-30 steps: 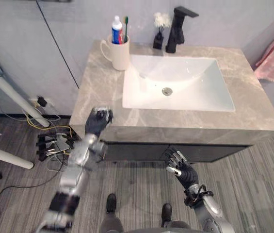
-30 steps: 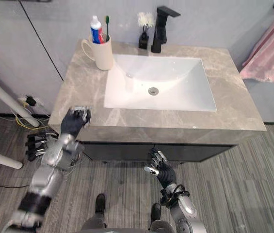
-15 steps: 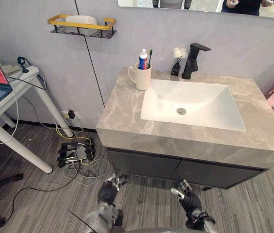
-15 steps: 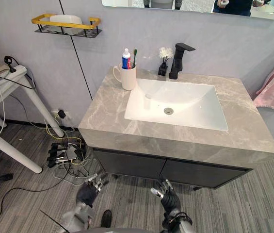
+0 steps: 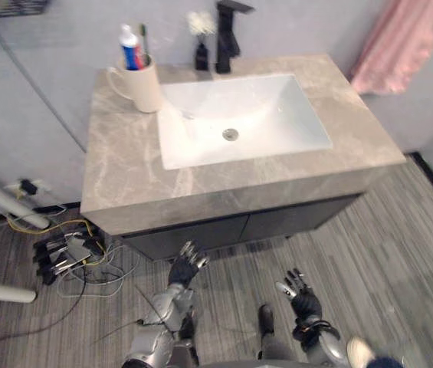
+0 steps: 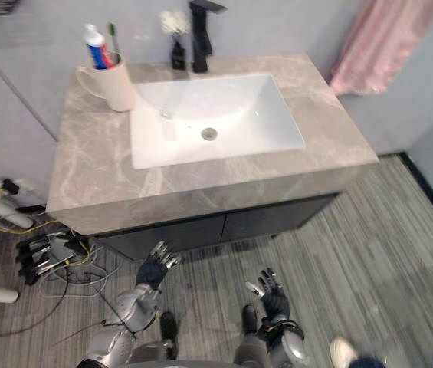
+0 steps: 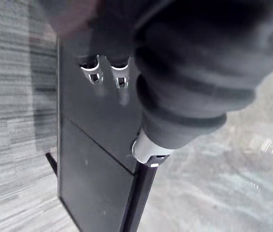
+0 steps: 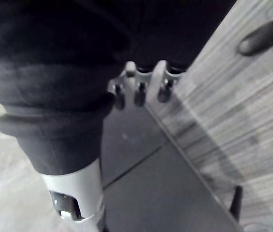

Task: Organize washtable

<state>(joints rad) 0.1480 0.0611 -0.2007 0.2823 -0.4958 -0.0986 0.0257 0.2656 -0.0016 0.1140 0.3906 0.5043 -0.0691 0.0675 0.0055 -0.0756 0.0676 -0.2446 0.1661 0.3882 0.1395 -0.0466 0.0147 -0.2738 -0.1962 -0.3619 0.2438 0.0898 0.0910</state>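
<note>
So the 2 hands are both hanging low, down below the front edge of the surface [image 5: 124, 169] and out in front of the dark cabinet [image 5: 277, 222], over the striped wood-look floor [image 5: 385, 230]. The left hand [image 5: 188, 264] is raised a bit higher, right under the cabinet's front, palm side facing the cabinet, fingers fanned out and loose, nothing in it. Its wrist view shows the fingertips [image 7: 93, 75] poking past the dark cover toward the black cabinet panel. The right hand [image 5: 300, 295] sits lower and further back from the cabinet, fingers also spread and relaxed, holding nothing. In its own wrist view the fingers [image 8: 138, 89] stick out straight over the cabinet door and floor.

Up top nothing is being touched. The cream mug [image 5: 143, 84] stands upright at the back left corner of the surface, just beside the white sink [image 5: 262, 130], handle facing away from the basin, with a toothpaste tube [image 5: 129, 55] and a green toothbrush [image 5: 143, 38] standing in it. Behind the sink there's a small black vase [image 5: 201, 55] with white flowers, right next to the black faucet [image 5: 227, 31]. A pink towel [image 5: 396, 38] hangs off to the right, well apart from everything.
</note>
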